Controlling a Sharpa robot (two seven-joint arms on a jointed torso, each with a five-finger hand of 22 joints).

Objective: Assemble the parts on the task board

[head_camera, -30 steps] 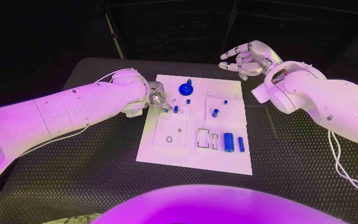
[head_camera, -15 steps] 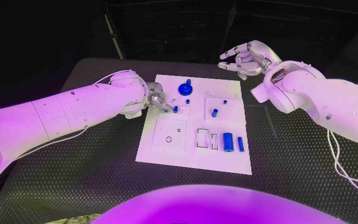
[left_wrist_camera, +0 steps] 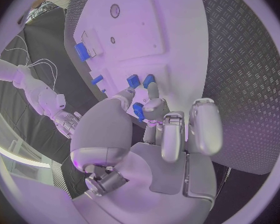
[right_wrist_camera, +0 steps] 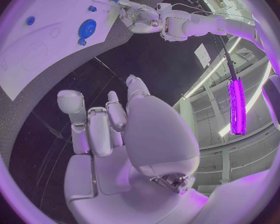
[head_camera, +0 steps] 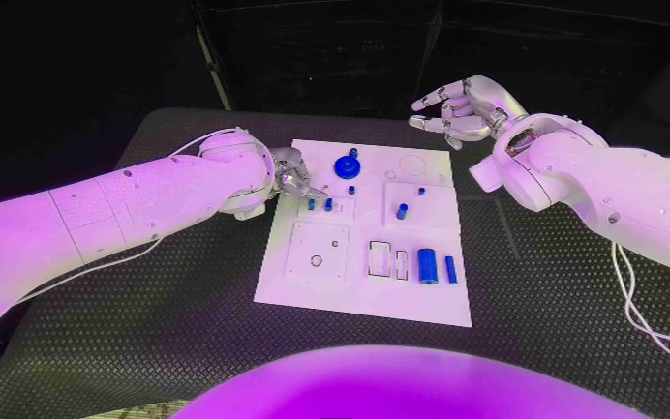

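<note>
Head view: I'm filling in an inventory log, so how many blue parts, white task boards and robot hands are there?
blue parts: 9
task board: 1
hands, the left hand and the right hand: 2
Total: 12

No text, label, brand, number or sign can be read anywhere in these views.
</note>
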